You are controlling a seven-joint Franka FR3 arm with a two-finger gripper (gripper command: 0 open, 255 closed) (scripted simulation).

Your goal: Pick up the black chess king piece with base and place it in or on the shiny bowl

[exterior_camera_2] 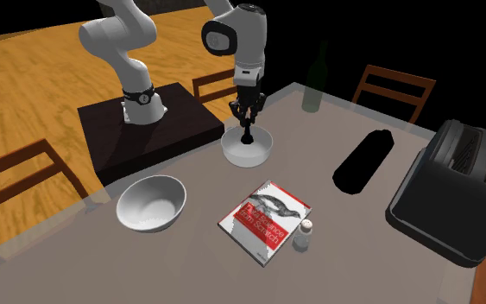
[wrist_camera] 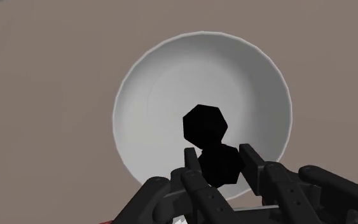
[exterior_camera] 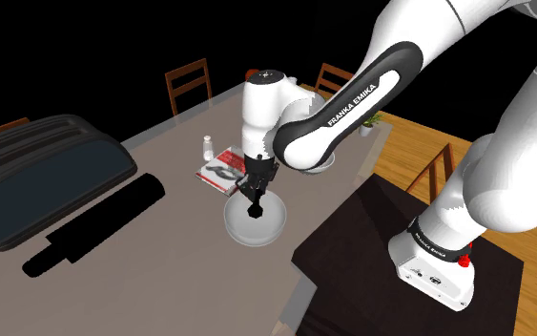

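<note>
Over the grey bowl (wrist_camera: 171, 83), the end effector (wrist_camera: 219, 156) grips the black king (wrist_camera: 204, 124); placement seems underway, needing lowering, then release.

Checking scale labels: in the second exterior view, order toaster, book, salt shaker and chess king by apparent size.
toaster
book
salt shaker and chess king: alike, the king farther from the camera, so unranked.

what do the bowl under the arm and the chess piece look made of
The bowl: smooth pale grey with soft shading, maybe glazed ceramic or metal; cannot tell which. The chess piece: flat solid black, no highlights or grain, so its material is open.
</note>
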